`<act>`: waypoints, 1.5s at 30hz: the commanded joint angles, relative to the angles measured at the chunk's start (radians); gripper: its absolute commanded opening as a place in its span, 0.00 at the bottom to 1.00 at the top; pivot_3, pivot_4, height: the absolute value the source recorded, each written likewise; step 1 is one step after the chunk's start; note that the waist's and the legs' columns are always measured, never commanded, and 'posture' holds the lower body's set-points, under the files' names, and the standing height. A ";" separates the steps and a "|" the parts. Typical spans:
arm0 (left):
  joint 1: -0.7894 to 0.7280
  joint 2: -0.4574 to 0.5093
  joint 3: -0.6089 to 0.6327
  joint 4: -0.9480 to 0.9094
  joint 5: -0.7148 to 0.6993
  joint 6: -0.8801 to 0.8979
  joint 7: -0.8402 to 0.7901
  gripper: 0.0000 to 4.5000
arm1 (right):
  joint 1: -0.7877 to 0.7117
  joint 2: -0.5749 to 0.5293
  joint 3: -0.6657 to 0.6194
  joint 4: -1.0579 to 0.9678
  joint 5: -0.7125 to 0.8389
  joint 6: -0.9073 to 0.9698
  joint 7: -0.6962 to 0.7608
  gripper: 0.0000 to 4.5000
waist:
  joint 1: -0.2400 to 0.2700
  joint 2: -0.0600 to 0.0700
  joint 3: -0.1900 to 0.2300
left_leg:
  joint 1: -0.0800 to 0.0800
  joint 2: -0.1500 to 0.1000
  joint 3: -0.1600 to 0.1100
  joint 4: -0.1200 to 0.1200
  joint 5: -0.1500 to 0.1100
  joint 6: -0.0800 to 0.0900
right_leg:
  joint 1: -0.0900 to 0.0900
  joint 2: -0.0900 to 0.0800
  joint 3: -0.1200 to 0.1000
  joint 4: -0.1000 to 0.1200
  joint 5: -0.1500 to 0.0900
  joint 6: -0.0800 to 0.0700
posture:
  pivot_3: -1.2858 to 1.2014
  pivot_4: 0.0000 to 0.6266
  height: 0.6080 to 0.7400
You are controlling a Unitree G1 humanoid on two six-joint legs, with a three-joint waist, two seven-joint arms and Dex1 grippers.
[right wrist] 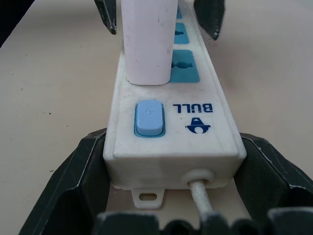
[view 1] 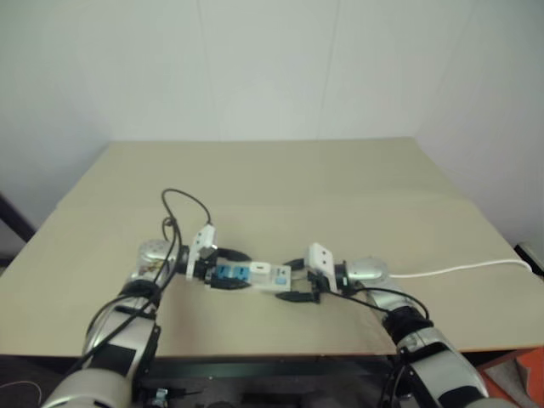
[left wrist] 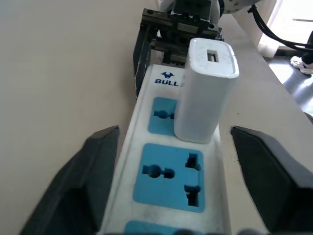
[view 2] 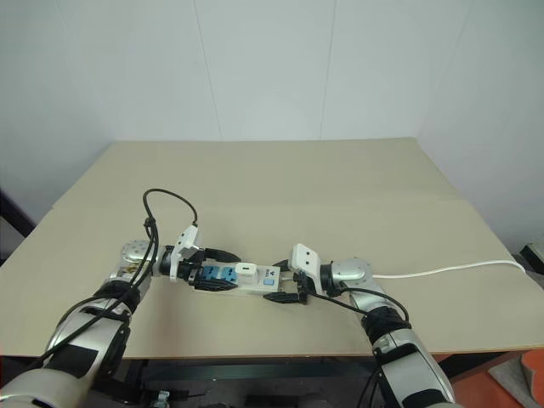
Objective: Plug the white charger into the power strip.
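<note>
A: The left hand [view 1: 223, 274] sits at the far end of the power strip [view 1: 246, 276], its black fingers spread to either side of the bar. From the head view, the white charger [view 1: 259, 269] stands on the strip between the two hands, and the left one is not gripping it.

B: And the right hand [view 1: 299, 287]?

A: It braces the cord end. My guess is it steadies the strip so the bar cannot slide on the tabletop [view 1: 340, 187].

B: What does the left wrist view add?

A: The charger [left wrist: 205, 93] stands upright in the socket next to the brand mark, its base flush with the blue face. The left hand's fingers [left wrist: 93, 176] stand wide apart, clear of the charger and flanking an empty socket.

B: So it looks plugged in?

A: I'd judge so, though the prongs are hidden.

B: The right wrist view?

A: The right hand's fingers [right wrist: 78, 171] hug both sides of the strip's end, just by the blue switch [right wrist: 149, 117] and the strip's white cord [right wrist: 200, 193]. Touching or nearly; I can't tell which.

B: Anything in the way?

A: The cord trails off across the tabletop towards the right edge, and black cables loop over the left arm [view 1: 183, 208]. Neither blocks the hands.
</note>
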 commanded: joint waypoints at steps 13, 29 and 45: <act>0.041 0.129 -0.006 -0.149 -0.145 0.113 -0.003 1.00 | -0.020 -0.058 -0.024 0.015 -0.020 0.065 0.001 0.98 | 0.000 -0.005 0.011 | -0.019 0.001 -0.001 0.000 0.001 0.001 | -0.017 0.001 0.000 0.003 0.005 0.008 | 0.52 0.24 1.00; 0.428 0.418 0.253 -0.653 -0.331 0.279 0.008 1.00 | 0.344 -0.505 -0.346 -0.641 0.238 0.211 0.105 0.99 | 0.053 -0.003 0.040 | -0.061 -0.001 0.000 0.001 0.000 -0.001 | -0.053 -0.004 -0.006 -0.001 0.009 0.003 | 0.52 0.24 1.00; 0.675 0.447 0.417 -0.984 -0.339 0.436 0.151 1.00 | 0.673 -0.691 -0.661 -0.844 0.328 0.366 0.063 0.99 | 0.054 -0.004 0.043 | -0.052 0.001 0.004 0.004 0.001 -0.002 | -0.047 -0.004 -0.004 0.001 0.006 0.010 | 0.52 0.24 1.00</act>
